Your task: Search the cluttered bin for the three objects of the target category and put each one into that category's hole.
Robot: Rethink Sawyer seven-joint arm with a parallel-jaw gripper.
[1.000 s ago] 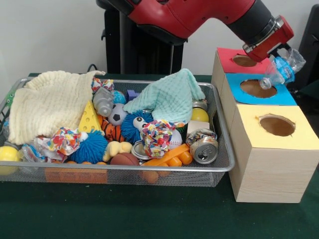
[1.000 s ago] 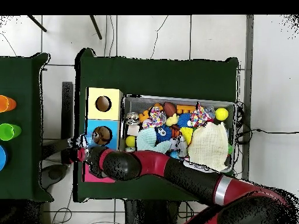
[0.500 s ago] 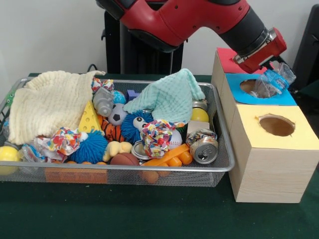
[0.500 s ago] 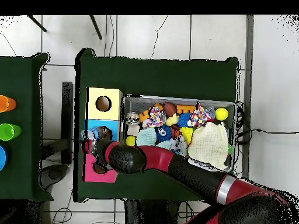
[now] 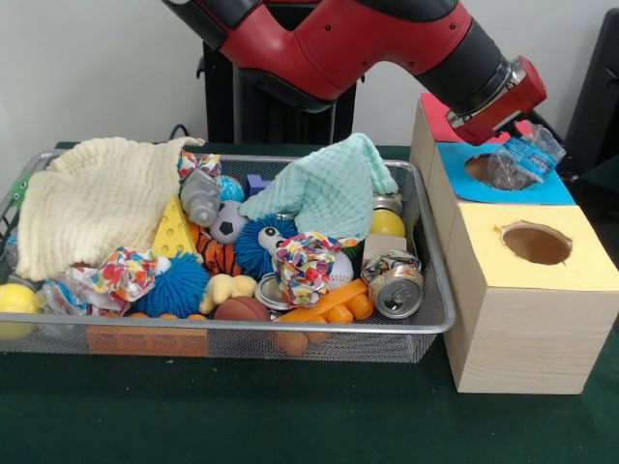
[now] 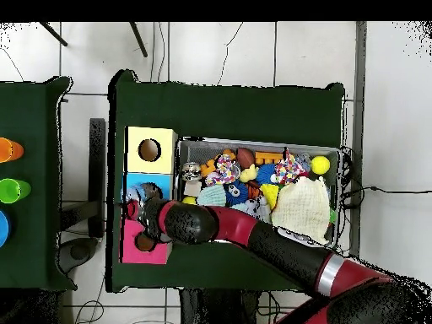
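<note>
Dark green cloth covers the surface, which carries a wire mesh bin and, just right of it, a row of three wooden boxes. The red and black arm reaches over to the right, and its pincer is clenched on a crumpled plastic bottle with a blue label; no writing on it can be read. The bottle hangs tilted over the hole of the blue-topped box, the middle one, between the red-topped box at the far end and the yellow-topped box nearest. In the bin's near right corner lies a dented can, beside an orange plastic toy.
</note>
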